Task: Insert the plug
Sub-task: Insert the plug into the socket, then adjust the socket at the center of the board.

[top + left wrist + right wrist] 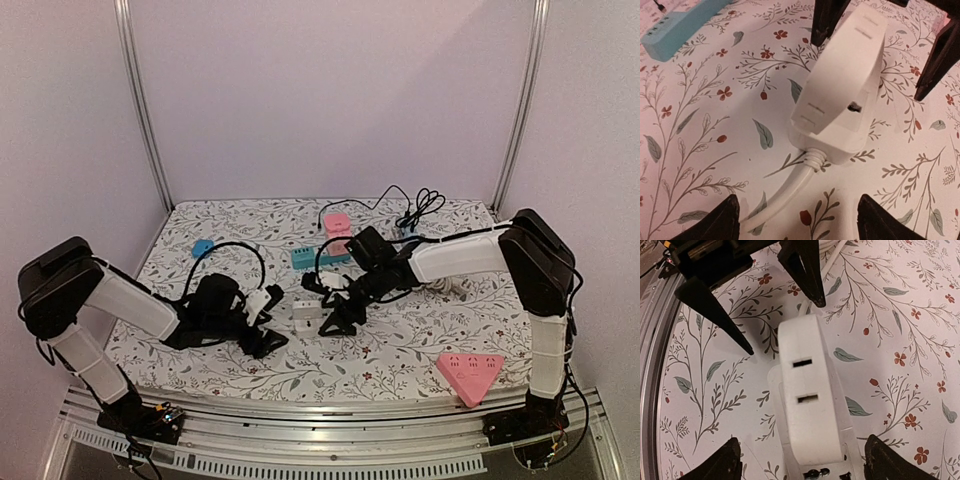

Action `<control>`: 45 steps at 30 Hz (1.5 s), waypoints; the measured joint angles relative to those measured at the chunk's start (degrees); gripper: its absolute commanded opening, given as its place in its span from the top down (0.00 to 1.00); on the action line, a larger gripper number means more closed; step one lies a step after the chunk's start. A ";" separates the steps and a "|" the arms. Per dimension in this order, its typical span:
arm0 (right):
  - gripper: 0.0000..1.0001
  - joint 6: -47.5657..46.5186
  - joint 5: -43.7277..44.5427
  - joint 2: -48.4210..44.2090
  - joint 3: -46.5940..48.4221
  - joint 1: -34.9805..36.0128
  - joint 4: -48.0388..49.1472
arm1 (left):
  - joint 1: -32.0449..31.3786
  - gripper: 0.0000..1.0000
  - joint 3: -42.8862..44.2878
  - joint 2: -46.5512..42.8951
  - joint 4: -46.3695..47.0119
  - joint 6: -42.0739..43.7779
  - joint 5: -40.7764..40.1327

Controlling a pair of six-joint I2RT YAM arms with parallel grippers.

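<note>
between the left jaws and the right jaws, both spread open and gripping nothing, the white plug-and-socket piece (840,100) lies on the tabletop (700,150); it looks mated, so back out straight, sparing the cord (790,187).

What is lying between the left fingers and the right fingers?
The white plug block with its cord, on the flowery cloth; the left wrist view shows it.

The flower-patterned counter (400,350) is carrying a white plug (305,312) at its middle, a teal power strip (318,256) and a pink socket block (337,223) lying behind it, a pink triangular socket (468,372) resting front right, and a small blue piece (203,247) back left.
</note>
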 measured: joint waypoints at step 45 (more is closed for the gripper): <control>0.04 8.55 8.55 -11.47 -9.79 -6.36 -1.99 | -0.20 0.01 -8.09 -52.74 -25.33 -23.76 -33.70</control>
